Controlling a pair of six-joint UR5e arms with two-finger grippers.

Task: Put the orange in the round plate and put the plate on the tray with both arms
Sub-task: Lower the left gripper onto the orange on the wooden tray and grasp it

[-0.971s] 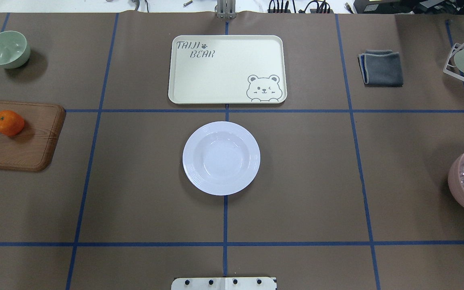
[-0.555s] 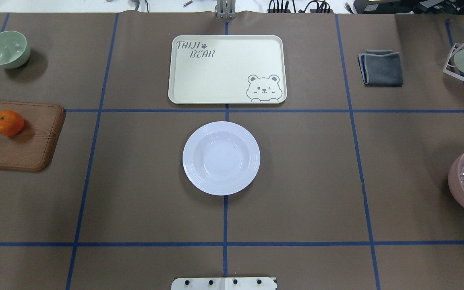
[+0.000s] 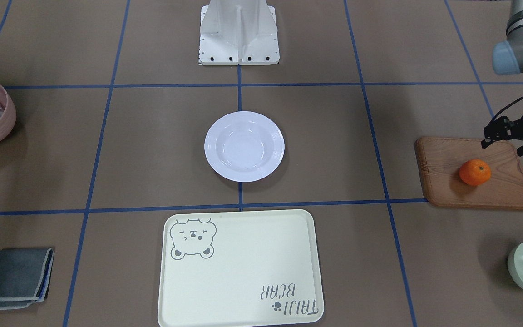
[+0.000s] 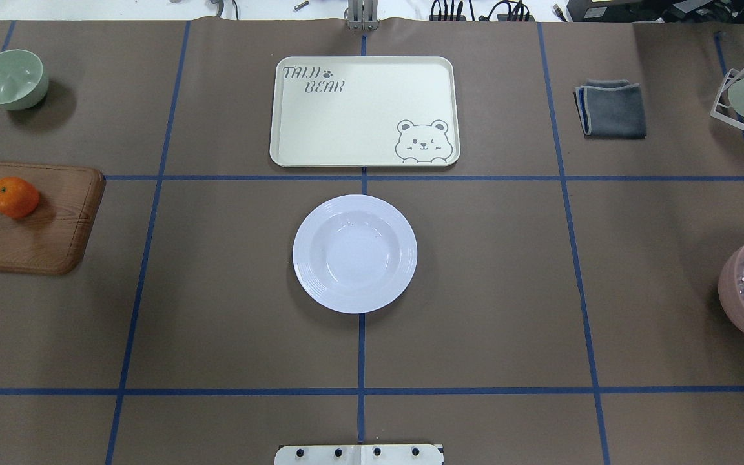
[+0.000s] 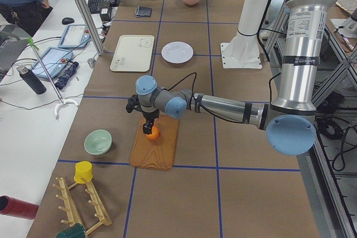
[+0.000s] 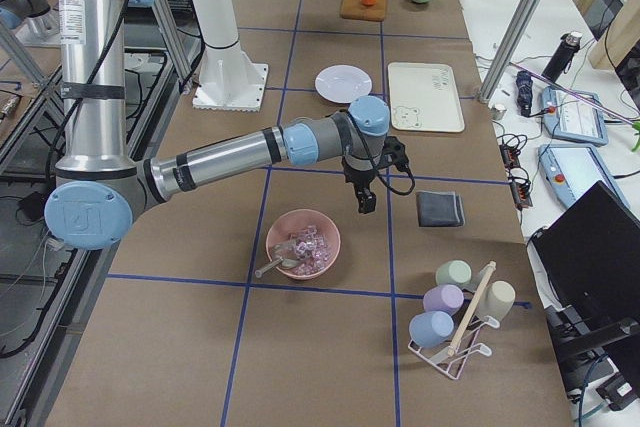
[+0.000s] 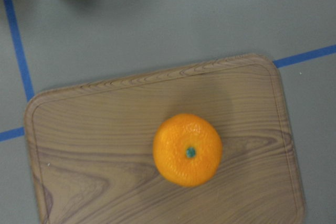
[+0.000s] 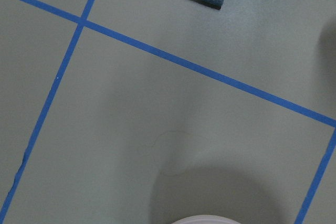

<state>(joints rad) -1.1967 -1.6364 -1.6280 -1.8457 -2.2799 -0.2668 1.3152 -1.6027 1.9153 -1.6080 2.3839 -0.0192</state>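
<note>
Over at the far left, the left gripper (image 5: 149, 124) hangs just above the orange (image 7: 187, 149), which sits stem-up on the wooden board (image 7: 105, 145) directly beneath it. Its jaws are spread wide, though the wrist camera shows no fingers. I'd judge the step in hand to be picking up the fruit. To do it well, I'd say drop straight down with the jaws centred on the stem dot and close gently across the widest part, since a round fruit will roll on the flat board if nudged off-centre. Beyond that gripper, away from the robot, the green bowl (image 4: 10, 79) is empty.

Well off toward the middle of the table, the round plate (image 4: 354, 253) lies empty, and past it the tray (image 4: 362, 110) is bare too.

The right gripper (image 6: 366, 205) hovers over bare table, its jaws wide open. Near it, on the robot's side, the pink bowl (image 4: 733, 284) holds clear ice-like cubes and a metal utensil. The grey cloth (image 4: 611, 108) lies just beyond.
</note>
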